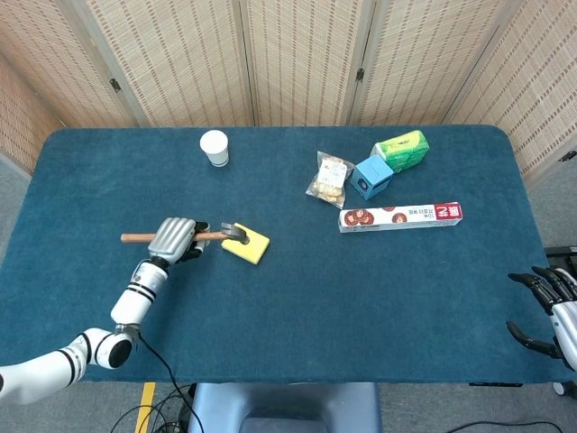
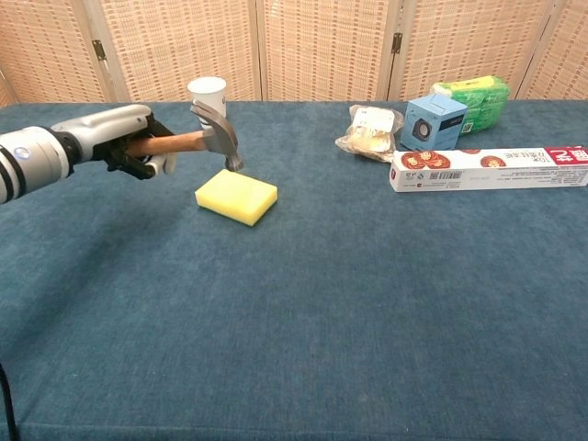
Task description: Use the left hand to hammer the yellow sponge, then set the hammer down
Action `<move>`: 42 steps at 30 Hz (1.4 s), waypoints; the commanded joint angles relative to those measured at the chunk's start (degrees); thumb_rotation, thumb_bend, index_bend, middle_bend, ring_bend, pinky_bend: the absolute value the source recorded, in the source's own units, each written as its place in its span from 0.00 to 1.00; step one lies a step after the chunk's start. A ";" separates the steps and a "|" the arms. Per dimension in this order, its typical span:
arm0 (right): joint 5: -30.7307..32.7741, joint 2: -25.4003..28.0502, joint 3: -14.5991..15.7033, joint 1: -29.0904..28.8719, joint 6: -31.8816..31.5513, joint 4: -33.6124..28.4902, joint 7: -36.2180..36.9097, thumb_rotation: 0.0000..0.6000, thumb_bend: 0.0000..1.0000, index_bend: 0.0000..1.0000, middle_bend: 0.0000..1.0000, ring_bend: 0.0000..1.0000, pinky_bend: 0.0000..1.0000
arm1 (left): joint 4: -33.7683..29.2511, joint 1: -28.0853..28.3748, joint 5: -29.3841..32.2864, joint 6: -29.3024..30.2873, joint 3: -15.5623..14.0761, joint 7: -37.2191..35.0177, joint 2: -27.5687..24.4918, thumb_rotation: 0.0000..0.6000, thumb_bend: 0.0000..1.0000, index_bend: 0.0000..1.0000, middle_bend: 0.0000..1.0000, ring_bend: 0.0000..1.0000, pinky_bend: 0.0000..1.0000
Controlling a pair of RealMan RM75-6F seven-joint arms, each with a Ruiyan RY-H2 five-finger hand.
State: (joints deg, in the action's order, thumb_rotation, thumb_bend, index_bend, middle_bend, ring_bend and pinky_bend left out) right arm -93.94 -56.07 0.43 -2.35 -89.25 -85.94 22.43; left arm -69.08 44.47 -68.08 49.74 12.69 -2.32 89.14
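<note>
The yellow sponge (image 1: 249, 244) (image 2: 237, 197) lies flat on the blue table, left of centre. My left hand (image 1: 175, 238) (image 2: 124, 140) grips the wooden handle of the hammer (image 1: 215, 234) (image 2: 197, 136). The metal head hangs a little above the sponge's left end, not touching it. My right hand (image 1: 552, 304) is at the table's right edge, far from the sponge, fingers apart and holding nothing; the chest view does not show it.
A white paper cup (image 1: 215, 148) stands at the back. To the right are a snack bag (image 1: 330, 179), a blue box (image 1: 372, 177), a green packet (image 1: 401, 150) and a long red-and-white box (image 1: 400, 216).
</note>
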 commanded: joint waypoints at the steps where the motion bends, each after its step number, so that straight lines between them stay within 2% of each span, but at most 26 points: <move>1: -0.09 -0.11 0.03 -0.01 -0.05 0.21 0.18 1.00 0.19 0.21 0.26 0.12 0.12 | -3.77 -2.14 -1.45 0.94 -1.26 -2.10 -3.13 1.00 0.74 0.77 0.86 0.85 0.90; 8: -0.33 -0.30 0.07 -0.13 -0.09 0.51 0.45 1.00 0.19 0.21 0.26 0.12 0.12 | -6.82 -5.25 -4.14 2.07 -5.49 -1.85 -5.54 1.00 0.74 0.76 0.86 0.84 0.90; 10: -0.45 -0.33 0.12 -0.19 -0.03 0.47 0.40 1.00 0.19 0.21 0.26 0.12 0.12 | -7.95 -5.80 -4.53 1.88 -6.39 -1.62 -6.39 1.00 0.73 0.72 0.83 0.81 0.90; 13: -0.68 -0.33 0.13 -0.34 0.00 0.31 0.24 1.00 0.19 0.21 0.26 0.12 0.12 | -9.23 -6.21 -4.68 1.48 -7.01 -1.37 -7.53 1.00 0.56 0.54 0.66 0.62 0.80; 15: -0.82 -0.25 0.12 -0.38 -0.11 0.12 0.12 1.00 0.19 0.21 0.26 0.12 0.12 | -10.65 -5.87 -3.75 -0.38 -7.38 -0.13 -9.05 0.97 0.42 0.37 0.47 0.41 0.63; 18: -1.01 -0.12 0.11 -0.38 -0.35 -0.18 -0.07 1.00 0.19 0.21 0.26 0.12 0.12 | -13.92 -5.42 -1.26 -2.51 -7.51 2.70 -11.76 0.81 0.32 0.10 0.11 0.08 0.30; 20: -1.06 -0.08 0.15 -0.30 -0.50 -0.30 -0.16 1.00 0.19 0.21 0.26 0.12 0.12 | -16.64 -5.59 0.19 -2.32 -7.40 4.57 -13.58 0.70 0.29 0.03 0.01 0.01 0.24; 21: -1.05 -0.08 0.19 -0.25 -0.55 -0.31 -0.16 1.00 0.19 0.21 0.26 0.12 0.12 | -17.66 -5.90 0.58 -1.61 -7.29 5.14 -14.12 0.65 0.27 0.00 0.00 0.00 0.22; 24: -0.97 -0.09 0.26 -0.08 -0.73 -0.19 -0.04 1.00 0.19 0.21 0.26 0.12 0.12 | -20.25 -7.33 1.35 1.35 -6.82 5.73 -15.42 0.63 0.26 0.00 0.00 0.00 0.21; 26: -1.02 -0.07 0.28 0.03 -0.95 -0.11 0.07 1.00 0.19 0.21 0.26 0.12 0.12 | -21.91 -8.58 1.55 3.49 -6.47 5.19 -16.45 0.67 0.26 0.00 0.00 0.00 0.21; 27: -1.03 -0.06 0.29 0.07 -1.05 -0.08 0.11 1.00 0.19 0.21 0.26 0.12 0.12 | -22.66 -9.20 1.51 4.51 -6.37 4.94 -16.99 0.72 0.26 0.00 0.00 0.00 0.21; 29: -1.03 -0.01 0.28 0.15 -1.23 -0.02 0.21 1.00 0.19 0.21 0.26 0.12 0.12 | -24.55 -10.86 1.22 7.42 -6.24 4.78 -18.39 0.92 0.26 0.01 0.00 0.00 0.21; 31: -1.03 -0.01 0.30 0.19 -1.26 0.02 0.26 1.00 0.19 0.21 0.26 0.12 0.12 | -26.23 -12.64 0.96 10.57 -6.19 4.86 -19.50 0.99 0.26 0.03 0.00 0.00 0.21; 38: -1.01 -0.10 0.31 -0.13 -0.71 0.13 0.28 1.00 0.19 0.21 0.26 0.12 0.12 | -31.51 -20.91 -0.08 24.04 -7.43 7.55 -22.50 1.00 0.26 0.10 0.00 0.00 0.21; 42: -1.15 -0.20 0.28 -0.50 -0.29 0.03 0.31 1.00 0.19 0.21 0.26 0.12 0.12 | -33.20 -25.47 -0.59 29.71 -8.76 8.11 -23.26 1.00 0.26 0.13 0.01 0.00 0.21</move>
State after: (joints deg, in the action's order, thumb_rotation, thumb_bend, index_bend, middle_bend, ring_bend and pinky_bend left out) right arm -95.08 -56.24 0.71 -2.82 -89.58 -85.88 22.72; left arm -100.45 22.17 -68.06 75.99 5.00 5.00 66.93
